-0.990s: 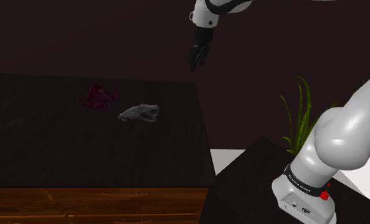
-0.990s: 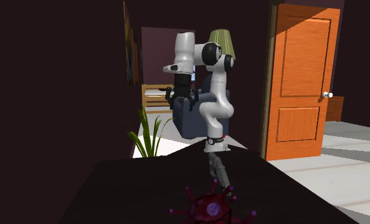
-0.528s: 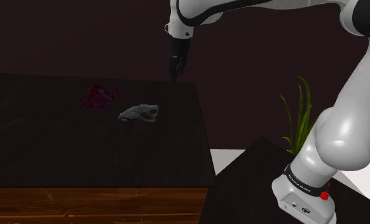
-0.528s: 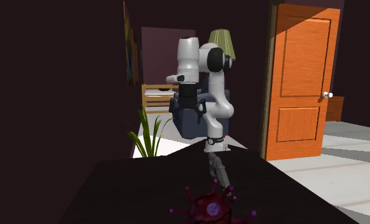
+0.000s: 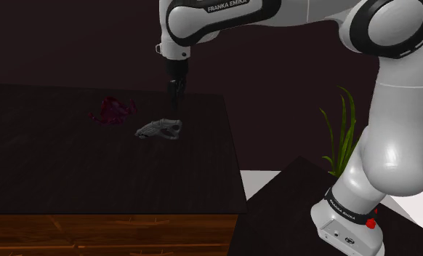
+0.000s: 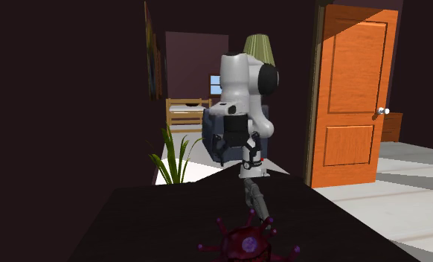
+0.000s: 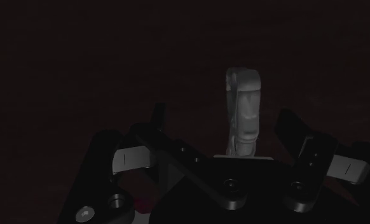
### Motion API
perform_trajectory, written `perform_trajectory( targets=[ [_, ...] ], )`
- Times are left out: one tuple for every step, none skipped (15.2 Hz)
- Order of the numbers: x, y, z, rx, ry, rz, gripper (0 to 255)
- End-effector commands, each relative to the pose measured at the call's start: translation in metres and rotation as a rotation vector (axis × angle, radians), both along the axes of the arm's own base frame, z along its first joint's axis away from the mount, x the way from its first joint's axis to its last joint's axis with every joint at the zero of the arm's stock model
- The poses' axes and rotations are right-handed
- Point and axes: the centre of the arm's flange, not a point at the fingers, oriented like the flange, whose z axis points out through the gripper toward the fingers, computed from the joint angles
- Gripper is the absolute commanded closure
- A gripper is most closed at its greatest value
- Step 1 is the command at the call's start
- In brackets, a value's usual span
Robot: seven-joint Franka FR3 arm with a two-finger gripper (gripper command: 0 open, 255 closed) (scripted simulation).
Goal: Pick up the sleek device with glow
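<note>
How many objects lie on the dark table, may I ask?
2: a grey device near the gripper; a red spiky object left of it in the shoulder view.

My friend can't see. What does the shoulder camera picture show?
A white arm reaches over a dark table, its black gripper hanging right above a grey device. A dark red spiky thing lies near it on the view's left, and a green plant stands at the right.

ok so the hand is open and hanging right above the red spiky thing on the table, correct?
Not quite. The hand is open, but it hangs above the grey device, not the red spiky thing, which lies apart from the device on the table. The shoulder view shows this. In the wrist view the grey device sits between the fingers, untouched.
</note>
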Motion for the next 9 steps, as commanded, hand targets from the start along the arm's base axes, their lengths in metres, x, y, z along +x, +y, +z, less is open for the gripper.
perform_trajectory(
  targets=[
    [0.007,0.020,-0.013,0.003,0.016,0.051,0],
    [0.009,0.031,-0.019,0.004,0.024,0.076,0],
    [0.011,0.043,-0.025,0.006,0.032,0.101,0],
    [0.013,0.055,-0.031,0.007,0.040,0.126,0],
    [0.015,0.067,-0.037,0.008,0.048,0.151,0],
    [0.015,0.074,-0.041,0.009,0.053,0.167,0],
    [0.015,0.074,-0.046,0.009,0.053,0.167,0],
    [0.015,0.074,-0.052,0.009,0.053,0.167,0],
    [0.015,0.074,-0.057,0.009,0.053,0.167,0]
  ],
)
